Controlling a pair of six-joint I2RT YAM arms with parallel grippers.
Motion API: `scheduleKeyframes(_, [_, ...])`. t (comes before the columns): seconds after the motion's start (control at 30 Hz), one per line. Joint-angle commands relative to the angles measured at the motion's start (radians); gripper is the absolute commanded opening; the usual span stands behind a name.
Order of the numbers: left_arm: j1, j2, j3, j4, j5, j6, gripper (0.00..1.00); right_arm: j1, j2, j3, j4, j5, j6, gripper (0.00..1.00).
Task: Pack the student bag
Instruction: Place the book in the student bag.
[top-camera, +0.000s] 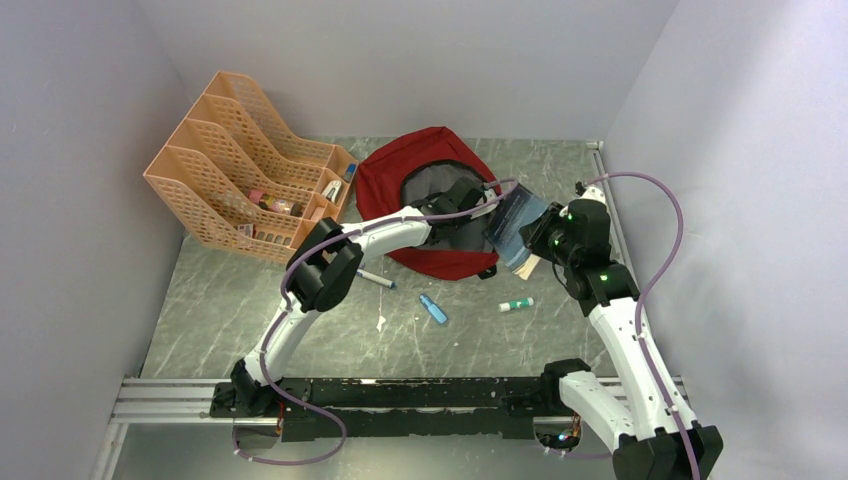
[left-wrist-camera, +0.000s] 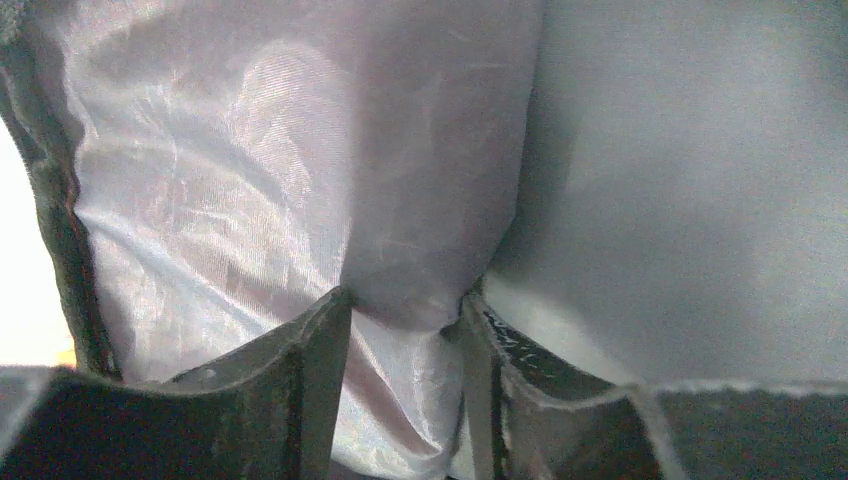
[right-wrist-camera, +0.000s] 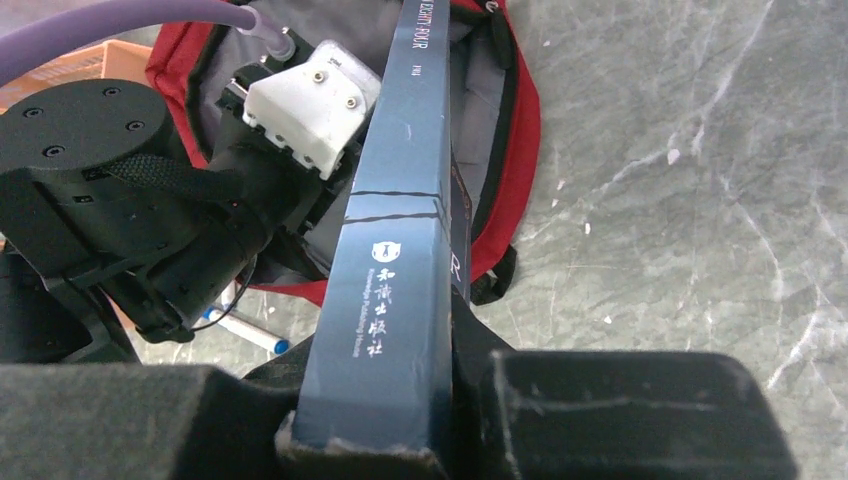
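**Student bag of soft dark-red fabric (top-camera: 400, 170) lying open, thick dark-blue book (top-camera: 515, 225) hanging at its rim**

I am looking at the student bag lying at the far middle of the grey marbled table (top-camera: 300, 320), its black-edged mouth gaping and its grey inner lining (left-wrist-camera: 250, 180) showing. I am reaching my left claw (top-camera: 470, 195) into that mouth at the bag's right side. In the left wrist view, shiny lining is filling nearly everything, and a fold of it is sitting between my two dark fingers (left-wrist-camera: 330, 380). The fingers are standing a little apart around that fold, but whether they are pinching it I cannot tell.

My right claw (right-wrist-camera: 385, 420) is clamping the book by its lower end, one finger pressing on each cover. The spine with white printing is facing my right wrist camera. I am holding the book tilted, just beside the bag's right edge and close to my left wrist; whether it is touching the fabric I cannot tell.

A white pen with a blue cap (top-camera: 375, 278) is lying on the table just beside the bag's near edge, under my left arm. Nearer to my bases, a small blue tube (top-camera: 433, 309) and a small green-and-white stick (top-camera: 517, 304) are lying apart from each other. An orange plastic mesh file rack (top-camera: 240, 170) is standing to the left of the bag, with small items sitting in its low front ends.
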Motion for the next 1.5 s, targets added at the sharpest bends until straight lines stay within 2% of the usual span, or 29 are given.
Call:
scheduleKeyframes(0.0, [-0.003, 0.005, 0.008, 0.070, -0.131, 0.036, 0.40, 0.002, -0.012, 0.004, 0.116, -0.031, 0.018, 0.00])
scheduleKeyframes(0.1, [0.000, -0.003, 0.008, 0.077, -0.150, 0.040, 0.19, 0.002, -0.010, 0.004, 0.118, -0.033, 0.018, 0.00])
scheduleKeyframes(0.23, [-0.002, -0.040, 0.015, 0.062, -0.128, 0.019, 0.05, 0.002, -0.010, 0.004, 0.120, -0.031, 0.027, 0.00])
scheduleKeyframes(0.33, [-0.002, -0.076, 0.018, 0.046, -0.095, 0.007, 0.05, 0.001, -0.014, -0.006, 0.128, -0.027, 0.065, 0.00])
scheduleKeyframes(0.6, [0.005, -0.160, 0.053, -0.023, 0.021, -0.016, 0.05, 0.002, 0.019, -0.041, 0.209, -0.067, 0.366, 0.00])
scheduleKeyframes(0.73, [0.015, -0.197, 0.066, -0.042, 0.066, -0.032, 0.05, 0.002, 0.028, -0.059, 0.259, -0.117, 0.469, 0.00])
scheduleKeyframes(0.97, [0.024, -0.224, 0.107, -0.084, 0.128, -0.047, 0.05, 0.002, 0.053, -0.113, 0.308, -0.106, 0.673, 0.00])
scheduleKeyframes(1.2, [0.024, -0.251, 0.135, -0.122, 0.172, -0.057, 0.05, 0.003, 0.157, -0.146, 0.516, -0.200, 0.777, 0.00])
scheduleKeyframes(1.47, [0.024, -0.280, 0.140, -0.144, 0.202, -0.060, 0.05, 0.019, 0.274, -0.124, 0.654, -0.245, 0.827, 0.00])
